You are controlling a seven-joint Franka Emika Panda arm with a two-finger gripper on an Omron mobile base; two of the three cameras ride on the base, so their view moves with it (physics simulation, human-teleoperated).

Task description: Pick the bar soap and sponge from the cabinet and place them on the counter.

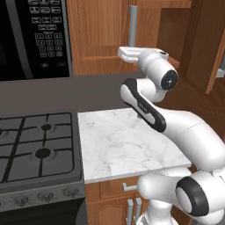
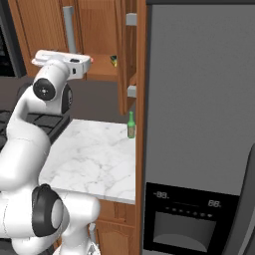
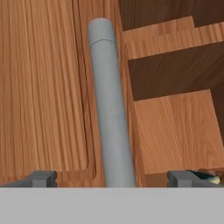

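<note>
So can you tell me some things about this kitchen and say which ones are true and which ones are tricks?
1. The gripper has its fingers wide open. True.
2. A grey bar handle of the cabinet runs up between the fingertips in the hand view. True.
3. The robot is holding a pink soap. False: nothing is in the gripper.
4. A green bottle stands on the counter. True, at its back right corner beside the tall grey fridge.
5. Both cabinet doors are shut. False: the right door is swung open, and the wooden shelf shows inside.
6. The stove is to the right of the counter. False: it is on the left.
</note>
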